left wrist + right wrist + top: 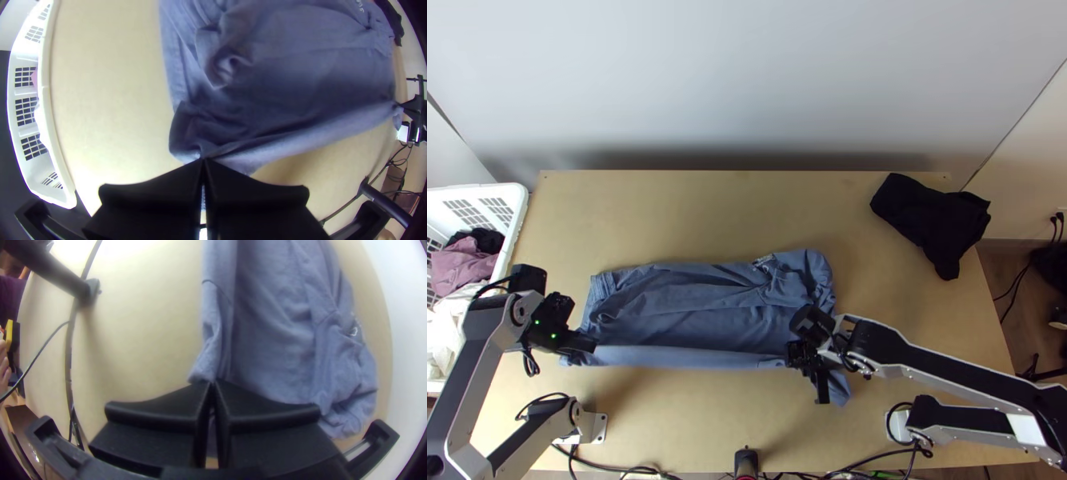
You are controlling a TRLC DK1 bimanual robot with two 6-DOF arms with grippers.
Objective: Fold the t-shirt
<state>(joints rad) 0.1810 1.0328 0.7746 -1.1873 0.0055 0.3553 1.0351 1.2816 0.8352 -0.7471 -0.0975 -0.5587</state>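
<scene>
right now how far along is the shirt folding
Partway, it seems: the blue shirt already lies as a long, wrinkled band across the table. In hand: the left gripper and right gripper pinch its near edge at opposite ends. Probably left: bringing that edge over, then folding the band smaller.

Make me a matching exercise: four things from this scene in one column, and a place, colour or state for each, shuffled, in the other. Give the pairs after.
1. T-shirt
2. Black garment
3. Laundry basket
4. Left gripper

A. White, with clothes in it
B. Shut on cloth at the basket's side of the table
C. Blue-grey, held at two places along its near edge
D. Bunched at the table's far right in the top view

Pairs: 1-C, 2-D, 3-A, 4-B
</scene>
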